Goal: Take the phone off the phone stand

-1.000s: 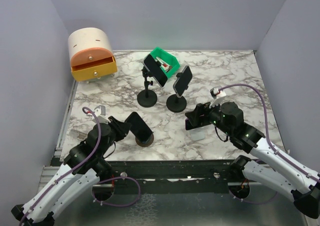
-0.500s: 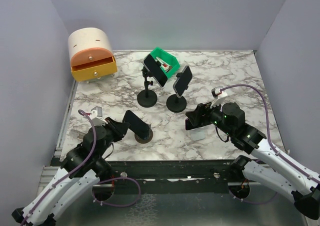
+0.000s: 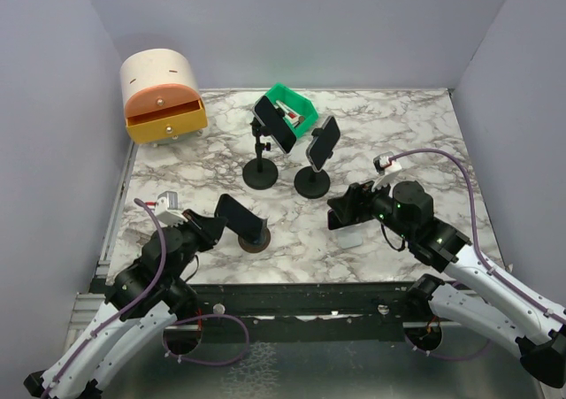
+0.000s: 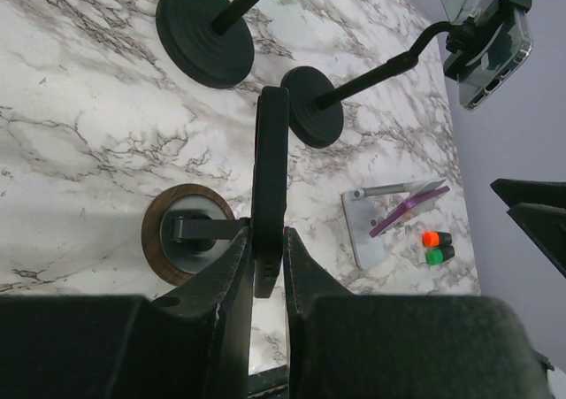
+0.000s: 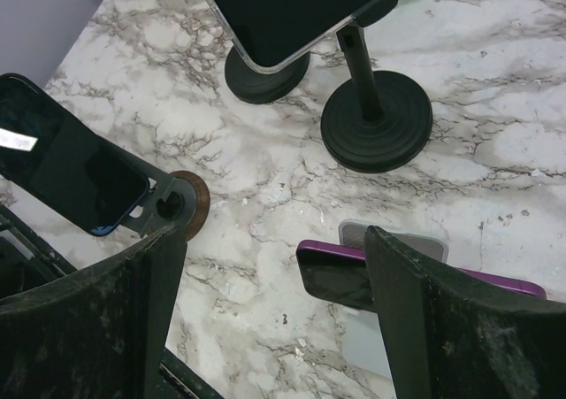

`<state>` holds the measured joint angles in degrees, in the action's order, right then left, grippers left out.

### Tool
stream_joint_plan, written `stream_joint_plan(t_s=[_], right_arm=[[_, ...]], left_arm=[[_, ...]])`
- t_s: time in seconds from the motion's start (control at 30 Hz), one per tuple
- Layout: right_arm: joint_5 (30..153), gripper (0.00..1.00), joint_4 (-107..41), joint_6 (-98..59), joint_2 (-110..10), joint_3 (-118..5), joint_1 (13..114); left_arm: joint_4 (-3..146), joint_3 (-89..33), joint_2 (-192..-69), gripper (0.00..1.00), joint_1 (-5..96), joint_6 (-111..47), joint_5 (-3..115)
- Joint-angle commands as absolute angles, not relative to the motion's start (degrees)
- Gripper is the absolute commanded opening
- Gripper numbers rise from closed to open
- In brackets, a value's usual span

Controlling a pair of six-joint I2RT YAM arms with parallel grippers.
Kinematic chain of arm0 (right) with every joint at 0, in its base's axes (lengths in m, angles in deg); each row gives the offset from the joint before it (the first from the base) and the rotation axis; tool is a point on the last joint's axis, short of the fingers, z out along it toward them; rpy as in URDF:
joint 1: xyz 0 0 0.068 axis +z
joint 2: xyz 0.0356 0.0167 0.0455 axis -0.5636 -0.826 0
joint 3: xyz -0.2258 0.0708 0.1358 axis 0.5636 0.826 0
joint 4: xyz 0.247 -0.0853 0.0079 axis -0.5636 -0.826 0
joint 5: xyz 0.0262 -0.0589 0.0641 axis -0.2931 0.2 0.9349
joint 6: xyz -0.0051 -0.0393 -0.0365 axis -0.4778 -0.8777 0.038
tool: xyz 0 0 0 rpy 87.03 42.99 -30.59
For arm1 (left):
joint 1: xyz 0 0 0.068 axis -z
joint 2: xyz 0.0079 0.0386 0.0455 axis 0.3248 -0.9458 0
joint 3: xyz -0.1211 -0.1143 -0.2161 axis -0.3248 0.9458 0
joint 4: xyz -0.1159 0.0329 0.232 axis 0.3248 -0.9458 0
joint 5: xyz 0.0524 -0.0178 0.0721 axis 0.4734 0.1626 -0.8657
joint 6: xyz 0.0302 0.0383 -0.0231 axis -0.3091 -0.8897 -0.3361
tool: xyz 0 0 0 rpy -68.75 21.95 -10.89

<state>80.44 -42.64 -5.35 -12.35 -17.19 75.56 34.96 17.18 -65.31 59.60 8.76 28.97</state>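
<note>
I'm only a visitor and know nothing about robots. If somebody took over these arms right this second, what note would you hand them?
Left gripper: shut on the dark phone, held edge-on.
Right gripper: open, at the purple phone on its grey stand.
The dark phone is right beside the wood-based stand.
Done: phone gripped.
Left: lift it clear; unclear whether it is free yet.

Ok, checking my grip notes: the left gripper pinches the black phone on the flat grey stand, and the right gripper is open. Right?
Wrong stand. The left wrist view shows the left gripper pinching the black phone on the round brown-based stand; the right gripper is open.
</note>
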Motion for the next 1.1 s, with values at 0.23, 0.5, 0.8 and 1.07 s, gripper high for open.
stream_joint_plan(t_s=[0.23, 0.5, 0.8, 1.07], right_arm=[[86.57, 0.87, -43.60, -9.29, -11.52, -20.86, 75.44], [99.48, 0.91, -43.69, -14.48, -12.74, -26.30, 75.48], [117.43, 0.92, -35.56, -11.94, -19.72, -31.01, 75.44], [127.70, 0.92, -27.38, -7.31, -23.85, -31.07, 75.44]], left_arm=[[40.42, 8.70, -65.39, 0.00, 59.80, 3.13, 28.22], [45.49, 4.46, -66.36, 0.00, 59.80, 1.05, 32.63], [55.09, 3.37, -69.08, 0.00, 59.82, -0.97, 44.17], [64.45, 2.35, -70.28, 0.00, 59.82, -4.21, 61.35]])
